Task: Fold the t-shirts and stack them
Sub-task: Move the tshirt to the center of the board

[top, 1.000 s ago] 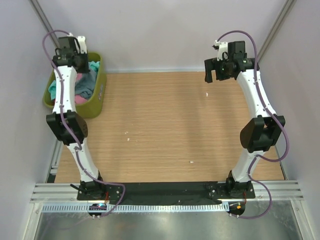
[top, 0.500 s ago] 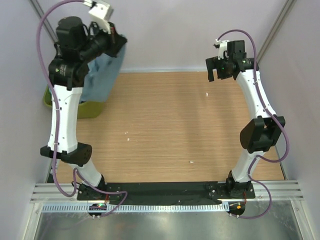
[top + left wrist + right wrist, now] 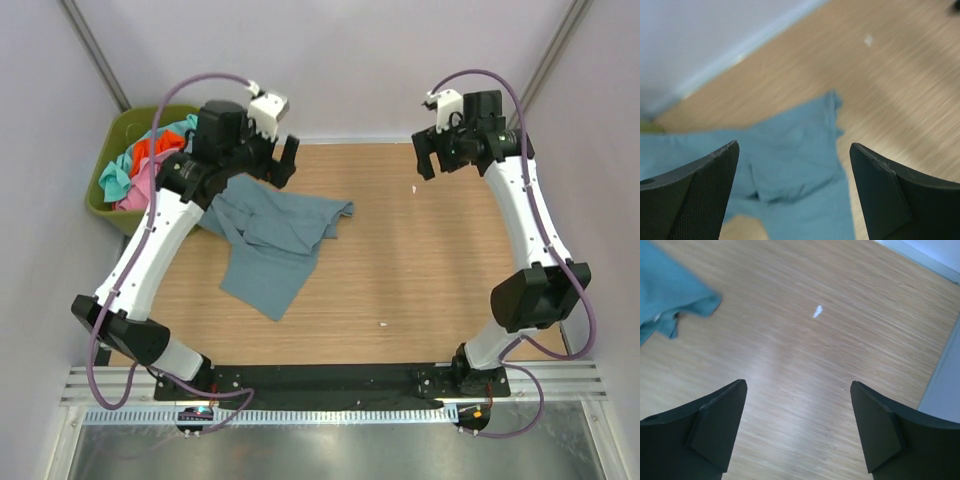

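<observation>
The slate-blue t-shirt (image 3: 272, 240) lies in a rumpled heap on the left half of the worktop (image 3: 430, 280). Its edges are turned over and one end trails toward the bin, so it probably needs spreading flat before any fold will hold. Nothing grips it. The left claw (image 3: 281, 163) hangs high above its far edge with jaws spread wide and empty, and the left wrist view shows cloth below the gap but none between the fingers. The other t-shirts, pink (image 3: 140, 187), orange-red (image 3: 150, 150) and turquoise (image 3: 114, 178), are bunched in the olive-green bin (image 3: 108, 212) at the far left corner, presumably waiting their turn. The right claw (image 3: 432, 160) is likewise released and empty. It hovers over bare wood at the far right, well apart from the shirt and placed to come in on its right side.
</observation>
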You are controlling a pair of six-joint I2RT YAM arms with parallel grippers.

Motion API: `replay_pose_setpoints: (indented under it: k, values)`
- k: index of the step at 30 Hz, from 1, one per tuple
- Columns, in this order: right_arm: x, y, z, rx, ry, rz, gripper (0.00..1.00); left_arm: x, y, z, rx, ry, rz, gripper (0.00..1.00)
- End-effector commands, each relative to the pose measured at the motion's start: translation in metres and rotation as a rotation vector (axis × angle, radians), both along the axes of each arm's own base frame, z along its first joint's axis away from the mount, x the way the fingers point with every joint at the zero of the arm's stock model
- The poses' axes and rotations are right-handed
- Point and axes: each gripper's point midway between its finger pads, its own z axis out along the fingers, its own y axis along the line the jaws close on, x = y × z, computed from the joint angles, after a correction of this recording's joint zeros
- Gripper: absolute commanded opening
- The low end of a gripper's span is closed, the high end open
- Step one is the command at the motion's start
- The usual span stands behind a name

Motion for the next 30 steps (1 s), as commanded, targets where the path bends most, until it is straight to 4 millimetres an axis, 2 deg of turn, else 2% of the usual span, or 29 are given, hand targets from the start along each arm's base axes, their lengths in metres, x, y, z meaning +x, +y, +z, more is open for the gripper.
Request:
replay_pose_setpoints:
  k: [1, 2, 4, 5, 6, 7, 8, 9, 12, 13, 16, 18, 19, 20, 26, 30]
  values:
    - [-0.056, 0.049, -0.002, 0.005, 0.058, 0.366, 0.88, 0.005, 0.063, -0.064, 0.178, 0.061, 0.166, 0.92]
    - [-0.067, 0.066, -0.006, -0.004, 0.057, 0.441, 0.87, -0.004, 0.079, -0.097, 0.221, 0.127, 0.209, 0.91]
    - [-0.082, 0.082, -0.015, -0.067, -0.028, 0.546, 0.88, -0.011, 0.103, -0.122, 0.241, 0.184, 0.274, 0.91]
    - [-0.095, 0.108, -0.016, -0.09, -0.068, 0.634, 0.89, -0.017, 0.111, -0.133, 0.243, 0.214, 0.284, 0.91]
    - [-0.097, 0.117, -0.023, -0.134, -0.12, 0.677, 0.91, -0.027, 0.123, -0.151, 0.252, 0.262, 0.306, 0.9]
    - [-0.101, 0.129, -0.027, -0.152, -0.139, 0.707, 0.91, -0.034, 0.127, -0.159, 0.256, 0.286, 0.306, 0.9]
    - [-0.111, 0.15, -0.036, -0.159, -0.145, 0.764, 0.91, -0.039, 0.127, -0.166, 0.253, 0.304, 0.294, 0.9]
    - [-0.103, 0.16, -0.037, -0.163, -0.174, 0.761, 0.91, -0.05, 0.122, -0.182, 0.247, 0.345, 0.253, 0.9]
    - [-0.094, 0.179, -0.037, -0.087, -0.159, 0.729, 0.91, -0.059, 0.106, -0.202, 0.188, 0.419, 0.192, 0.88]
    - [-0.09, 0.183, -0.043, -0.069, -0.134, 0.716, 0.91, -0.06, 0.102, -0.218, 0.192, 0.465, 0.179, 0.88]
    - [-0.084, 0.192, -0.042, -0.048, -0.137, 0.731, 0.92, -0.057, 0.095, -0.251, 0.205, 0.554, 0.15, 0.88]
    - [-0.081, 0.194, -0.035, -0.037, -0.15, 0.728, 0.92, -0.055, 0.094, -0.266, 0.225, 0.602, 0.146, 0.88]
    - [-0.08, 0.196, -0.034, -0.034, -0.152, 0.729, 0.93, -0.051, 0.093, -0.286, 0.245, 0.664, 0.148, 0.87]
    - [-0.078, 0.196, -0.032, -0.032, -0.159, 0.723, 0.93, -0.045, 0.091, -0.286, 0.245, 0.672, 0.149, 0.87]
    - [-0.081, 0.182, -0.022, -0.093, -0.209, 0.704, 0.95, -0.012, 0.083, -0.338, 0.296, 0.809, 0.182, 0.82]
    - [-0.085, 0.173, -0.024, -0.125, -0.215, 0.694, 0.96, -0.004, 0.073, -0.356, 0.323, 0.833, 0.16, 0.68]
